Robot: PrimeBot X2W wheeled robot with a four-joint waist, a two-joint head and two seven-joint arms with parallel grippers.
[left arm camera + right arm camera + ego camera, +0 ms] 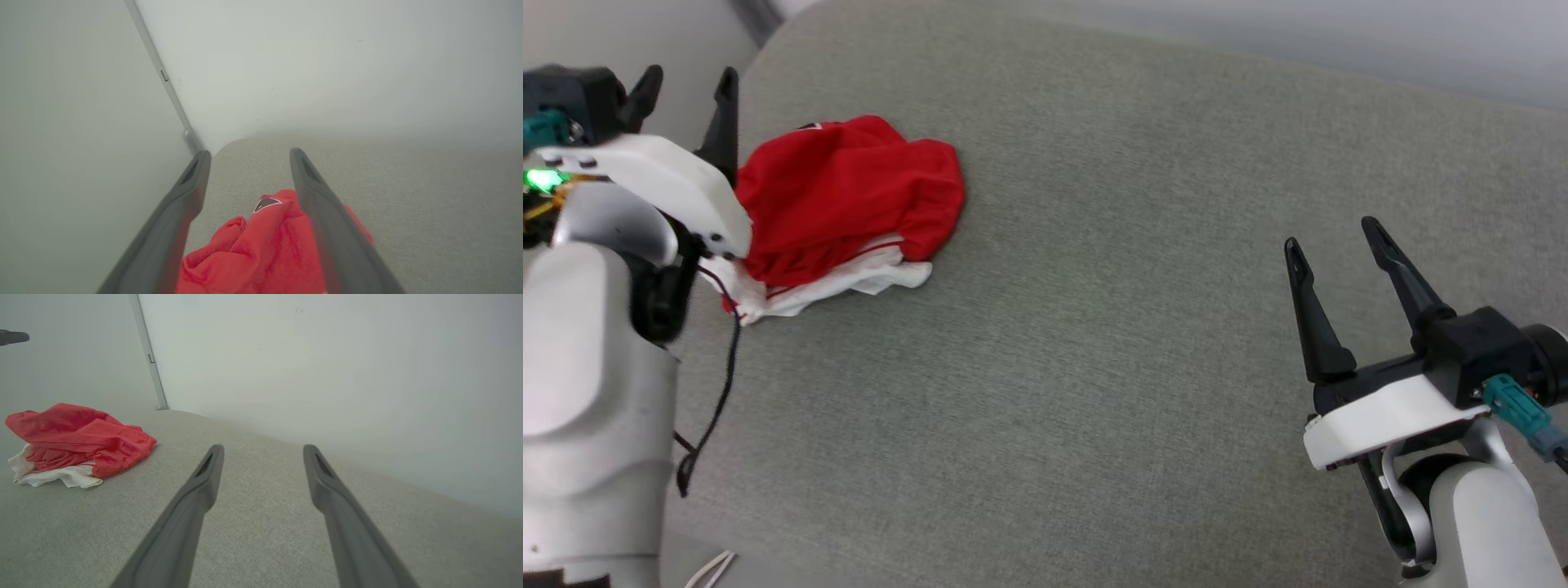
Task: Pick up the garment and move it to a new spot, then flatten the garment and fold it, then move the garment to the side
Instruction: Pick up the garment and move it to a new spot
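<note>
The left gripper has its two dark fingers wide apart and holds nothing. It hangs over the left side of the garment. In the left wrist view the red cloth lies under and between the fingers.

The right gripper is wide open too, with nothing in it, and is far from the garment.

The garment sits in a crumpled heap near the far left corner of the grey cloth top. In the head view the heap is longer from near left to far right. Red is on top and white pokes out at the near edge.
</note>
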